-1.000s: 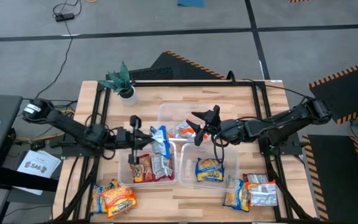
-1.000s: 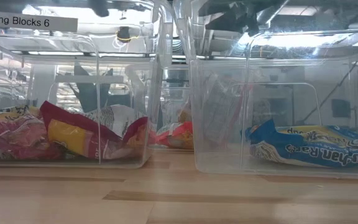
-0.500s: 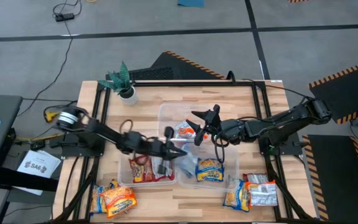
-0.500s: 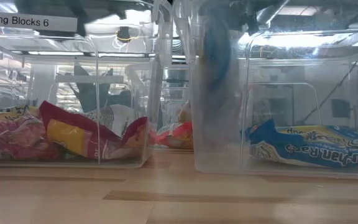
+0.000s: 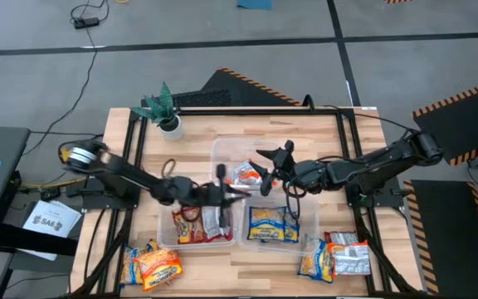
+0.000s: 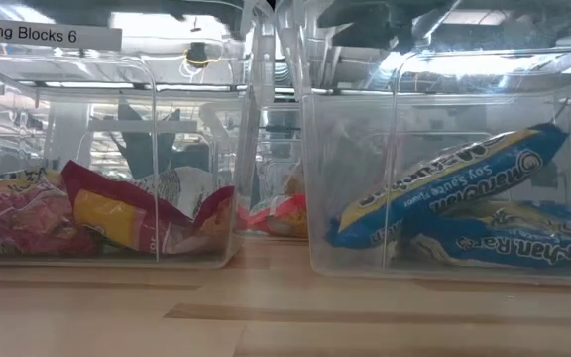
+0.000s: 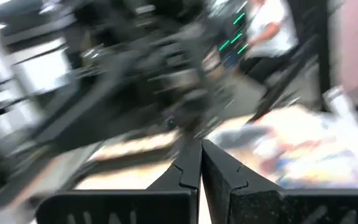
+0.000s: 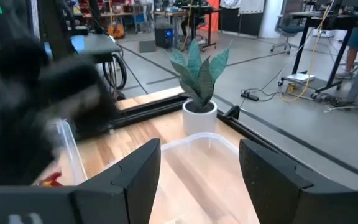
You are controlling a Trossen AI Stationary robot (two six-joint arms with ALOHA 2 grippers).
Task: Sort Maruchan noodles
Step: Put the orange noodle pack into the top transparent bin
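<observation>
Grey floor surrounds a wooden table [image 5: 197, 137] carrying clear tubs, a potted plant [image 5: 163, 108] and noodle packets. From above, the left gripper [image 5: 237, 192] hangs over the gap between the front-left tub [image 5: 166, 236] and the front-right tub [image 5: 315, 223], while the right gripper [image 5: 265, 169] hovers over the rear tub [image 5: 221, 149]; loose packets [image 5: 150, 265] lie at both front corners. At table height, a blue-and-yellow packet [image 6: 444, 183] leans tilted atop another in the front-right tub. Past the left wrist, the fingers [image 7: 224, 170] meet, holding nothing. Past the right wrist, the fingers [image 8: 142, 168] stand apart, empty. A drop into the tub looks just finished; next, the right arm should reach a loose front-corner packet.
</observation>
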